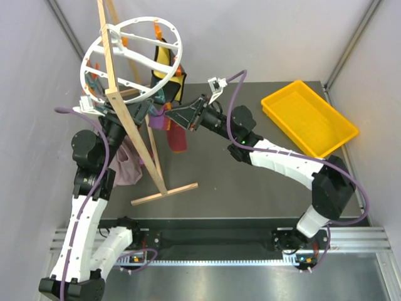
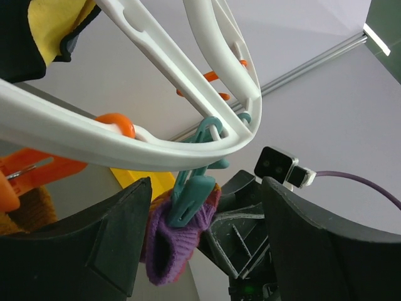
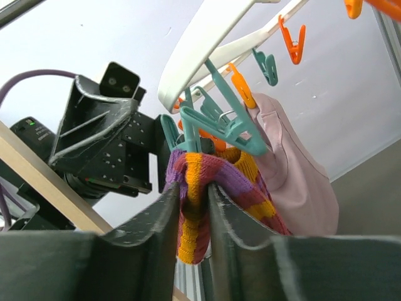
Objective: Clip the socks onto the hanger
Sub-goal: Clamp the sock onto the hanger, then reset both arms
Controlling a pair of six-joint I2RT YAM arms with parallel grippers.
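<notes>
The white wheel hanger (image 1: 131, 59) hangs on the wooden stand; its rim (image 2: 156, 147) crosses the left wrist view. A maroon-purple sock with orange patches (image 3: 199, 182) hangs under a teal clip (image 3: 188, 135) on the rim. The clip (image 2: 191, 197) sits on the sock's top edge (image 2: 169, 244). My right gripper (image 3: 195, 191) is shut on this sock just below the clip, and shows from above (image 1: 175, 116). More striped sock fabric (image 3: 257, 194) hangs just behind; I cannot tell if it is the second sock. My left gripper (image 2: 207, 251) is open around the clip without touching it.
A pale mauve cloth (image 3: 294, 182) hangs from the hanger beside the sock and shows from above (image 1: 125, 163). A yellow-and-black garment (image 1: 164, 59) hangs at the back. The stand's slanted post (image 1: 128, 119) and foot (image 1: 166, 193) cross between the arms. A yellow tray (image 1: 310, 116) lies far right.
</notes>
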